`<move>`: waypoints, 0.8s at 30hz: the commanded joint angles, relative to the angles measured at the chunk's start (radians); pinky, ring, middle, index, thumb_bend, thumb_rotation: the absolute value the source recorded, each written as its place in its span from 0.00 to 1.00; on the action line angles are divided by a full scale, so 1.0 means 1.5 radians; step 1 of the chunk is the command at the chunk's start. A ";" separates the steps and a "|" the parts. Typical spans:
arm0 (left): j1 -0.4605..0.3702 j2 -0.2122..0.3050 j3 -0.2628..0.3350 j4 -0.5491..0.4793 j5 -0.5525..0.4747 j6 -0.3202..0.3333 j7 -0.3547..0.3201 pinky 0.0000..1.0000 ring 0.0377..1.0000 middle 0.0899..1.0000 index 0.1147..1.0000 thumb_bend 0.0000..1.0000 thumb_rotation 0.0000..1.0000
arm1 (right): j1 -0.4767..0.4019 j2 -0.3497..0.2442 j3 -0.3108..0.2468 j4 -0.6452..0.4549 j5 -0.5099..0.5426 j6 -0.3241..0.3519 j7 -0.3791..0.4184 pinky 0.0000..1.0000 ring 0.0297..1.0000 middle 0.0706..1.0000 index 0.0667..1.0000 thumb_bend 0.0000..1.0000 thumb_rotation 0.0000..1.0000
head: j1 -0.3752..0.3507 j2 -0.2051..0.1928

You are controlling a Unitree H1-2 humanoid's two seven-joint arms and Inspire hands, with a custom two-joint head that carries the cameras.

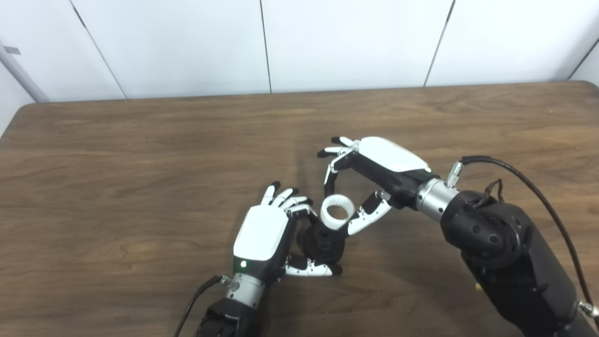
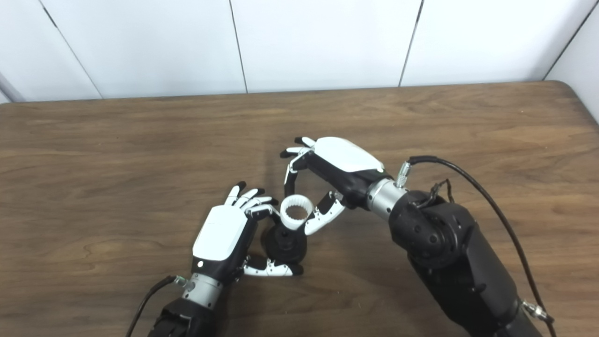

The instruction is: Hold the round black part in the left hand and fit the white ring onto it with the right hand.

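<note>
At the wooden table [image 1: 140, 187], my left hand [image 1: 262, 234] cups the round black part [image 1: 323, 243], fingers curled over its far side and thumb tucked under its near edge, holding it just above the tabletop. My right hand [image 1: 374, 173] pinches the white toothed ring [image 1: 337, 211] between thumb and a fingertip, the other fingers spread clear. The ring sits directly on the black part's upper, far end, touching or nearly so, its open bore tilted toward the camera. As I judge it, the fit depends on lining that bore up with the part's own axis, then pressing down and toward my left palm; the ring does not look fully seated yet.
</note>
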 commanded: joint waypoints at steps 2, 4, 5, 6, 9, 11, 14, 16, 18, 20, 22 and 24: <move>-0.011 -0.004 -0.002 -0.001 0.011 0.003 0.010 1.00 0.88 0.75 0.42 0.52 0.05 | -0.014 0.007 0.000 -0.024 -0.005 -0.019 -0.003 1.00 1.00 0.89 0.45 0.52 0.14 | 0.000 0.002; -0.011 -0.005 -0.003 0.000 0.012 0.003 0.009 1.00 0.88 0.75 0.42 0.52 0.05 | -0.012 0.009 0.002 -0.024 -0.006 -0.021 -0.002 1.00 1.00 0.89 0.45 0.52 0.14 | 0.001 0.004; -0.012 -0.005 -0.003 -0.001 0.013 0.005 0.007 1.00 0.89 0.75 0.42 0.52 0.05 | -0.011 0.011 0.004 -0.024 -0.007 -0.020 -0.001 1.00 1.00 0.89 0.45 0.52 0.14 | 0.001 0.004; -0.012 -0.005 -0.003 -0.002 0.014 0.006 0.005 1.00 0.89 0.75 0.42 0.52 0.05 | -0.010 0.012 0.006 -0.024 -0.008 -0.018 0.000 1.00 1.00 0.89 0.45 0.52 0.14 | 0.001 0.004; -0.012 -0.006 -0.003 -0.003 0.014 0.008 0.005 1.00 0.89 0.75 0.42 0.52 0.05 | -0.007 0.014 0.011 -0.023 -0.014 -0.018 0.005 1.00 1.00 0.89 0.45 0.52 0.14 | 0.002 0.005; -0.012 -0.006 -0.004 -0.003 0.015 0.009 0.006 1.00 0.89 0.75 0.42 0.52 0.05 | -0.004 0.013 0.014 -0.021 -0.017 -0.022 0.006 1.00 1.00 0.89 0.45 0.52 0.14 | 0.002 0.007; -0.012 -0.006 -0.004 -0.003 0.014 0.010 0.006 1.00 0.89 0.75 0.42 0.52 0.05 | 0.002 0.012 0.014 -0.016 -0.016 -0.029 0.002 1.00 1.00 0.88 0.45 0.52 0.14 | 0.002 0.007; -0.012 -0.005 -0.005 -0.005 0.016 0.011 0.003 1.00 0.89 0.75 0.42 0.52 0.05 | 0.006 0.012 0.014 -0.014 -0.016 -0.032 0.002 1.00 1.00 0.88 0.45 0.52 0.14 | 0.002 0.009; -0.012 -0.005 -0.005 -0.006 0.018 0.011 0.004 1.00 0.89 0.75 0.42 0.52 0.05 | 0.009 0.011 0.012 -0.011 -0.017 -0.037 0.002 1.00 1.00 0.88 0.45 0.52 0.14 | 0.002 0.009; -0.012 -0.004 -0.006 -0.006 0.019 0.011 0.004 1.00 0.89 0.75 0.42 0.52 0.05 | 0.011 0.011 0.012 -0.007 -0.017 -0.042 0.000 1.00 1.00 0.88 0.45 0.52 0.14 | 0.004 0.012; -0.013 -0.004 -0.005 -0.007 0.020 0.011 0.003 1.00 0.89 0.75 0.42 0.52 0.06 | 0.013 0.012 0.011 -0.003 -0.016 -0.047 -0.002 1.00 1.00 0.88 0.45 0.52 0.14 | 0.004 0.012; -0.013 -0.004 -0.006 -0.007 0.021 0.010 0.003 1.00 0.88 0.75 0.42 0.52 0.06 | 0.016 0.013 0.012 0.000 -0.017 -0.050 -0.003 1.00 1.00 0.88 0.45 0.52 0.14 | 0.004 0.012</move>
